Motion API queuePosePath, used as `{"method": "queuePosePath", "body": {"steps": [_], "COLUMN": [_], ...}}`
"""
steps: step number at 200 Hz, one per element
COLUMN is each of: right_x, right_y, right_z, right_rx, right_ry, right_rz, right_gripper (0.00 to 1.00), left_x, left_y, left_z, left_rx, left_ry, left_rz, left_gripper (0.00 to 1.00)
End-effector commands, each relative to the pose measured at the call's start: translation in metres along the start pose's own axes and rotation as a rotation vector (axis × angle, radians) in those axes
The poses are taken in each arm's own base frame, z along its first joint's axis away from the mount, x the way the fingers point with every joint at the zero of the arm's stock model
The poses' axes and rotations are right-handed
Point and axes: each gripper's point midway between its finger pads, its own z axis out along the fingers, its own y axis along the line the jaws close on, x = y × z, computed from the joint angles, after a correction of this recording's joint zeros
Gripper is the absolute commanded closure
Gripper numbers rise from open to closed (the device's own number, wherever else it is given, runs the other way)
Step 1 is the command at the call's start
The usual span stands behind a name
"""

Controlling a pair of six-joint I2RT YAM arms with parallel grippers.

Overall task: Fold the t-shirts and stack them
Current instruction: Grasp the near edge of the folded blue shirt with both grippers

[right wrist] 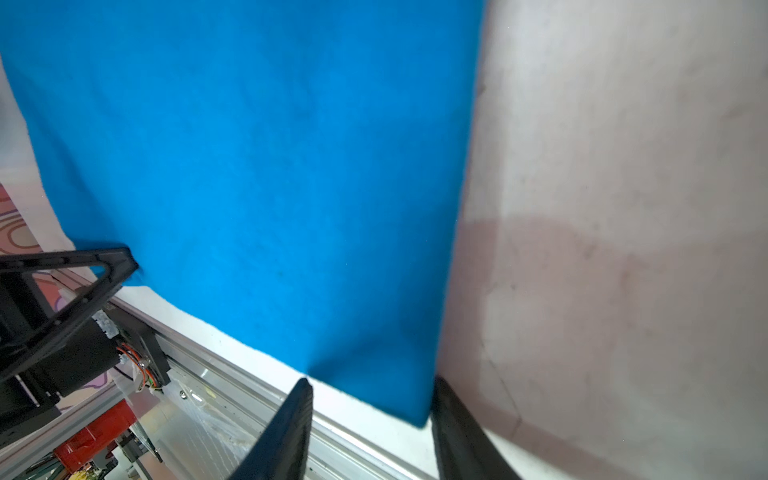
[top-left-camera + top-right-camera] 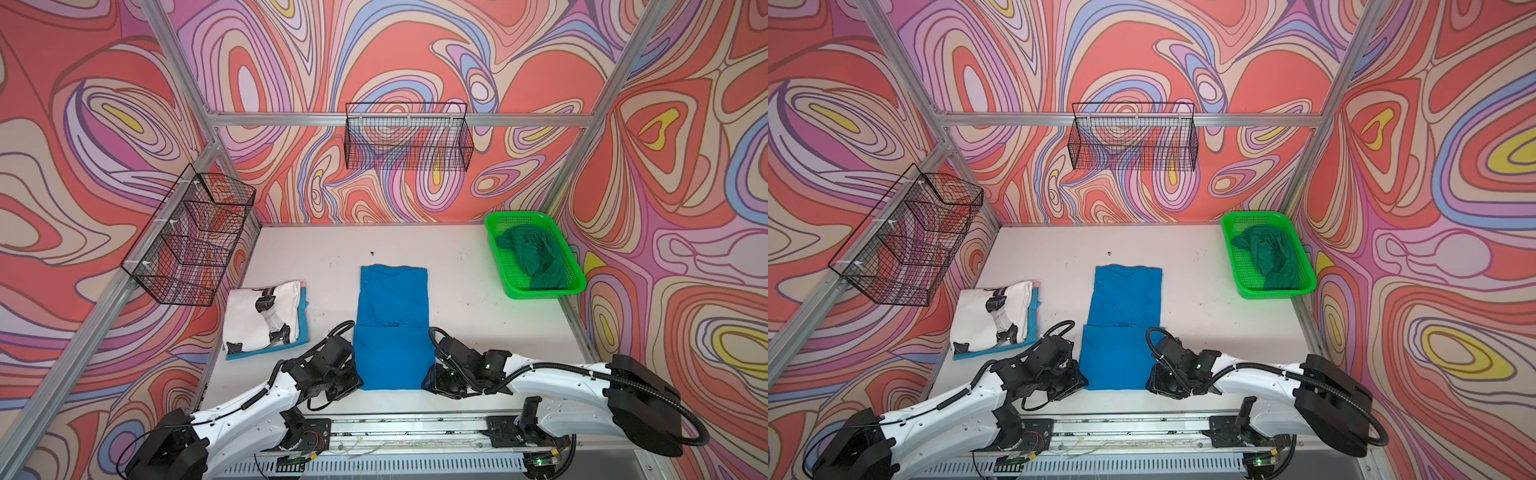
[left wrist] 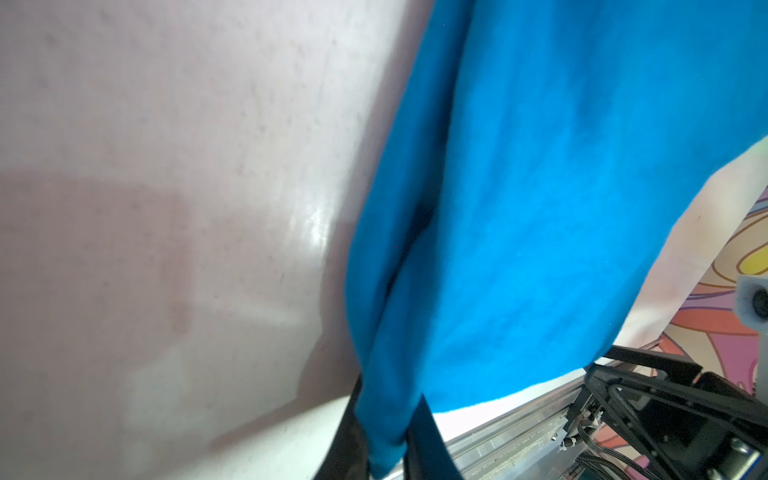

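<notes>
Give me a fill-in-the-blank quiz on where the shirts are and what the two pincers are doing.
The dark green shirt lies crumpled ____ the green basket.
The white printed shirt lies ____ the lighter blue shirt.
The left pincer is ____ on a near corner of the bright blue shirt.
The jaws of the right pincer stand ____ around its other near corner.
Missing words: in; on top of; shut; open.

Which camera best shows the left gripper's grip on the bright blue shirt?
Left wrist view: the left gripper pinches a bunched corner of the bright blue shirt. Both top views hide its jaws; right wrist view shows one finger.
</notes>
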Motion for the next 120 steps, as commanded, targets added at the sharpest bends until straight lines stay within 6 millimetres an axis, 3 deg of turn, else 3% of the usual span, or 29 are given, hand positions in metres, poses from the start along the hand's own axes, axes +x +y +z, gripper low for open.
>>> {"method": "queuePosePath", "body": {"steps": [1, 44, 120], "right_x": [0.010, 0.007, -0.008], "right_y": [-0.050, -0.045, -0.028], "right_z": [0.013, 0.015, 0.001], "right_rx": [0.156, 0.145, 0.113], "right_ry": [0.014, 0.002, -0.070], "right_rz": [0.068, 0.068, 0.022], "right_gripper": [0.52, 0.61, 1.00], "left_x": [0.002, 0.002, 0.000], "left_y": [0.007, 0.007, 0.001], "left_z": [0.002, 0.001, 0.000], "left_rx": [-0.018, -0.021, -0.007], "left_ry": [0.011, 0.010, 0.002], "left_rz": [-0.017, -0.013, -0.006], "left_gripper": [0.89, 0.97, 1.00]}}
